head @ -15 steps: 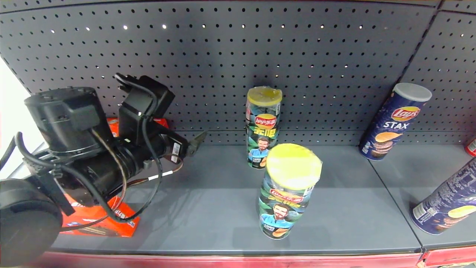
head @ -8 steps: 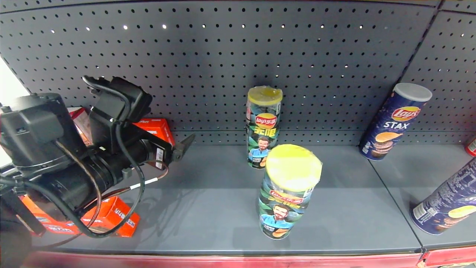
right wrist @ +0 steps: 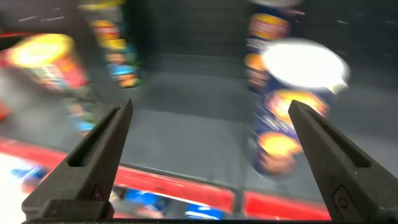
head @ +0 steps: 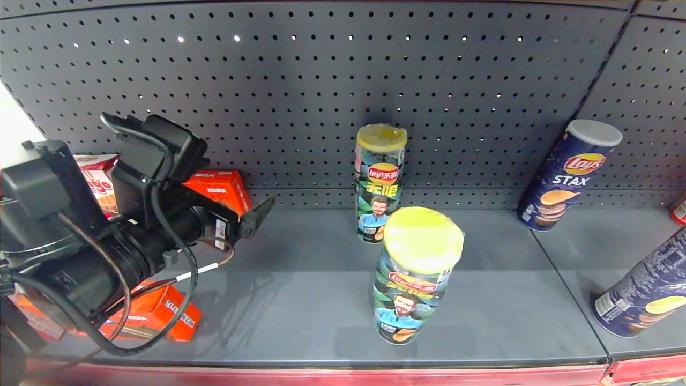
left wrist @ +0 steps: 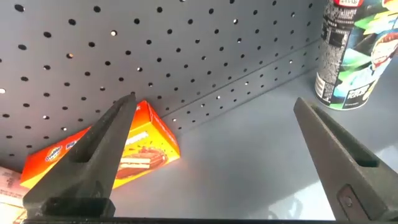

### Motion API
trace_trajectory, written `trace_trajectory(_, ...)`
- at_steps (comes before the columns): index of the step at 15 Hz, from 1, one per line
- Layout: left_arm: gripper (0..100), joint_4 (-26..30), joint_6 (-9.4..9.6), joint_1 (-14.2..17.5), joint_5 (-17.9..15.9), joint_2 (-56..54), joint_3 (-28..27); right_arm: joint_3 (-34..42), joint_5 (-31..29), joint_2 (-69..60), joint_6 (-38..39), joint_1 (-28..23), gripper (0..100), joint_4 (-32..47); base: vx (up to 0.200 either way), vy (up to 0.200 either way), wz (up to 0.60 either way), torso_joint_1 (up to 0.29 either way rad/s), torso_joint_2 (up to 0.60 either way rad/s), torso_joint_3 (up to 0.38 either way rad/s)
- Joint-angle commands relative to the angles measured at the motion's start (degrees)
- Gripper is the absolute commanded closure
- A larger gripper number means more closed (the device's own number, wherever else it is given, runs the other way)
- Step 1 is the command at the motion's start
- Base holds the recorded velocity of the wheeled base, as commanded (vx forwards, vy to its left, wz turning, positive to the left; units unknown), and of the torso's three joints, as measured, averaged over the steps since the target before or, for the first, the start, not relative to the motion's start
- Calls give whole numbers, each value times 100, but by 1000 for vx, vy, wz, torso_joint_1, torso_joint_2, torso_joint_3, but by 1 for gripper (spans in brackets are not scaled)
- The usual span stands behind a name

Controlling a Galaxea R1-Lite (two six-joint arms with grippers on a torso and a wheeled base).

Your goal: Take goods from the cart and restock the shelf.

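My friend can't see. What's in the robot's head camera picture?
The robot's left gripper, open, hangs over the left of a grey shelf beside orange boxes. Two yellow-lidded chip cans stand in the middle, one behind the other, and two dark blue cans are on the right.

Right wrist view is pure smear: past the right gripper (right wrist: 210,107), the blue can (right wrist: 292,118) and the striped cans (right wrist: 115,56) off to its other side are too blurred to read. Over on the left, the left arm (head: 107,252) covers most of the orange boxes (head: 166,316) and half a white box (head: 99,182). Ahead of the left gripper (left wrist: 214,102), the green can (left wrist: 351,56) is cut off at the edge.
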Motion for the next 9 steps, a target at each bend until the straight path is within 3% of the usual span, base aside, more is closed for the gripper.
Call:
trace_trajectory(1, 0, -3, 4, -2, 4, 2, 41, -479, 267, 1248, -189, 522, 0, -50, 0, 0, 0, 0, 0, 0)
trace_trajectory(5, 0, -20, 12, 156, -14, -7, 120, -892, 197, 1969, -303, 1286, 0, -182, 0, 0, 0, 0, 0, 0)
trace_trajectory(9, 0, -117, 21, 209, -49, -7, 156, -1173, 206, 2663, -497, 1647, 0, -516, 0, 0, 0, 0, 0, 0)
